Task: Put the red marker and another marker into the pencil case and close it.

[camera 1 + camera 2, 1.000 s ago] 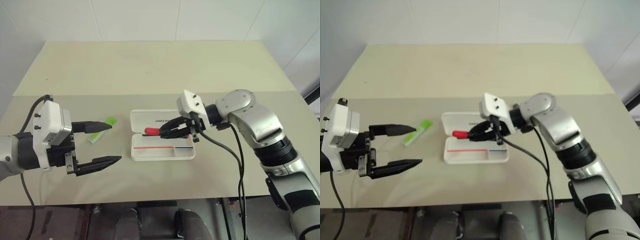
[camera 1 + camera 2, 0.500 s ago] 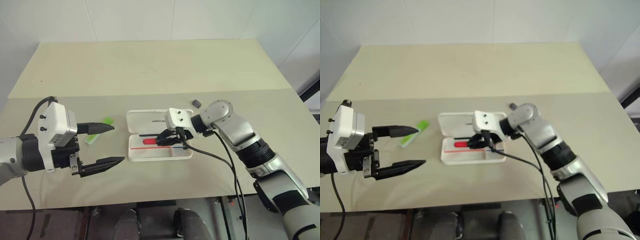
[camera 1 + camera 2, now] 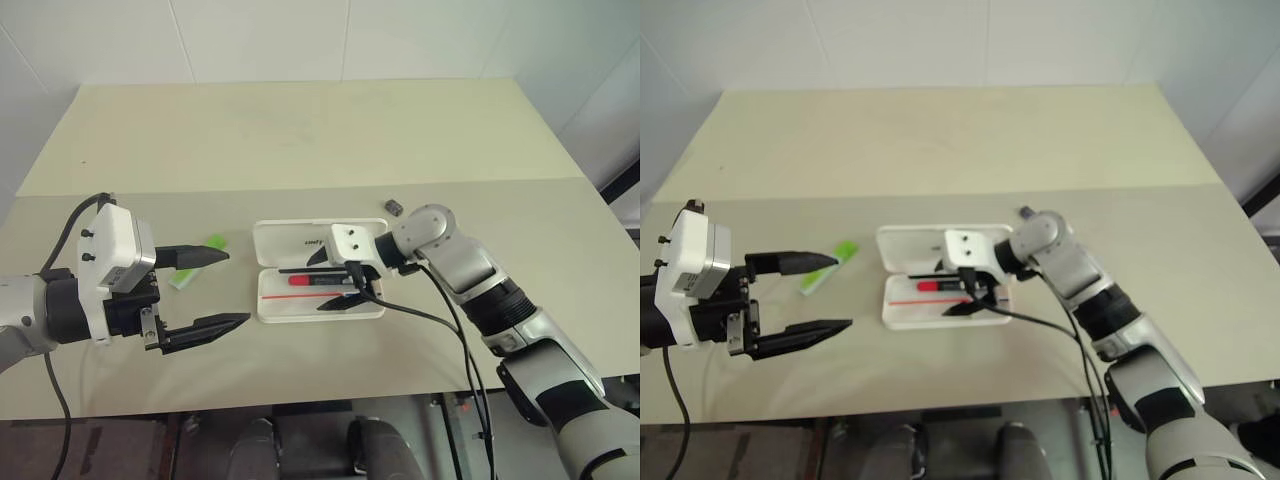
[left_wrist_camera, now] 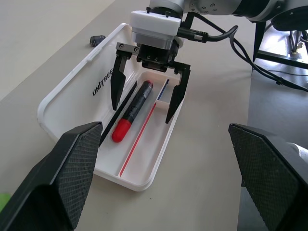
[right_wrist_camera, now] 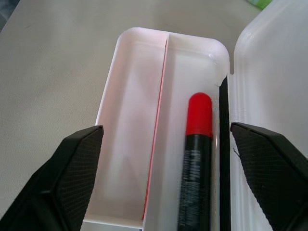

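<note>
My left gripper (image 3: 205, 290) hangs spread, the green highlighter (image 3: 200, 260) by its left finger. The pencil case (image 4: 72, 84) lid reads "UNITREE" from the left wrist. My right gripper (image 4: 144, 94) straddles the red marker (image 4: 132, 111), spread, in the tray.

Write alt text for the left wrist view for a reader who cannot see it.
The red marker lies in the tray of the open white pencil case, with the right pincer open just above it, one black finger on each side. The left pincer's own fingers rise wide apart in the foreground.
</note>
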You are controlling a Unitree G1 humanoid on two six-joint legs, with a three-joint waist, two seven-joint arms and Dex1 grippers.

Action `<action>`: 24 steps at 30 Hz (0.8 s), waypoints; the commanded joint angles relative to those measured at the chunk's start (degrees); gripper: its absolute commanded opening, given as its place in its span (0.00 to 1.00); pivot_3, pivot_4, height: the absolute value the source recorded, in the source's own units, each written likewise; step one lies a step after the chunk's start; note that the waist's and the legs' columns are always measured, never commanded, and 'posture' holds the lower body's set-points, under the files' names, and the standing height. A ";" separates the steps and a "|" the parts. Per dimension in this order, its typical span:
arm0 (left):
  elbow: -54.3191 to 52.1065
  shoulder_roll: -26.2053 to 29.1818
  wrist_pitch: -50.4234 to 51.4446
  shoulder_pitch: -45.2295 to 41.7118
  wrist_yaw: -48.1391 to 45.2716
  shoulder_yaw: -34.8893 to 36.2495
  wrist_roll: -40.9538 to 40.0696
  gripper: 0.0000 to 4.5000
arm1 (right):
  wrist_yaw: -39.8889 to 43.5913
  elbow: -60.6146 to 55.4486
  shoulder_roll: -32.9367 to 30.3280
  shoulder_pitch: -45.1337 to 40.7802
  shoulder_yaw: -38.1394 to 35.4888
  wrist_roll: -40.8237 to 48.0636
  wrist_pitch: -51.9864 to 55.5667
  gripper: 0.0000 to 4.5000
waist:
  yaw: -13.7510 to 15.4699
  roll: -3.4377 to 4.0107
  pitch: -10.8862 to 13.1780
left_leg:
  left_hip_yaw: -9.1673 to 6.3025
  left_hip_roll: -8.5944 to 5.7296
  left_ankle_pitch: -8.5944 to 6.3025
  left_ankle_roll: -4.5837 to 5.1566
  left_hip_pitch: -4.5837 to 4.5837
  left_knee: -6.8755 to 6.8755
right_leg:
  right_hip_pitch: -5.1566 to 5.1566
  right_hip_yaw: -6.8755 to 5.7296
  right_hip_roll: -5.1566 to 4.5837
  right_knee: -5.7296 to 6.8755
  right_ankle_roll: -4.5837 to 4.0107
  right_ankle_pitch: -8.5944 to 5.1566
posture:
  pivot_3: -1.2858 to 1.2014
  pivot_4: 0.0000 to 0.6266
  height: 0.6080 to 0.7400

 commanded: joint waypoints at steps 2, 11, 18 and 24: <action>-0.42 1.44 -0.49 0.40 -0.82 2.76 -0.35 1.00 | 2.26 -3.96 -1.17 -1.80 -5.80 5.05 1.54 1.00 | 0.01 0.00 0.00 | 0.00 0.00 0.00 0.00 0.00 0.00 | 0.00 0.00 0.00 0.00 0.00 0.00 | 0.52 0.24 1.00; 10.34 3.80 -3.90 9.92 -9.92 16.23 13.54 1.00 | 7.53 -4.47 -7.67 -7.09 -24.12 25.00 13.96 1.00 | -0.07 0.00 0.01 | 0.09 0.05 -0.02 -0.02 0.04 -0.04 | -0.07 0.03 0.07 0.00 -0.03 -0.02 | 0.52 0.24 1.00; 26.41 1.14 -15.18 -1.19 -3.14 -9.20 29.18 1.00 | 0.27 -9.11 -7.80 -7.86 -27.82 29.57 21.37 1.00 | 0.29 0.00 0.00 | 0.30 0.04 -0.06 -0.02 0.00 -0.06 | -0.24 0.22 0.03 0.08 -0.05 -0.01 | 0.52 0.24 1.00; 45.96 -7.18 -23.06 -18.19 -0.79 -28.00 41.09 1.00 | -6.54 -15.08 -9.11 -4.67 -20.12 20.24 19.43 1.00 | 0.15 -0.14 -0.06 | 0.60 0.08 -0.08 0.01 -0.15 -0.01 | -0.56 0.43 0.05 0.37 -0.03 0.02 | 0.52 0.24 1.00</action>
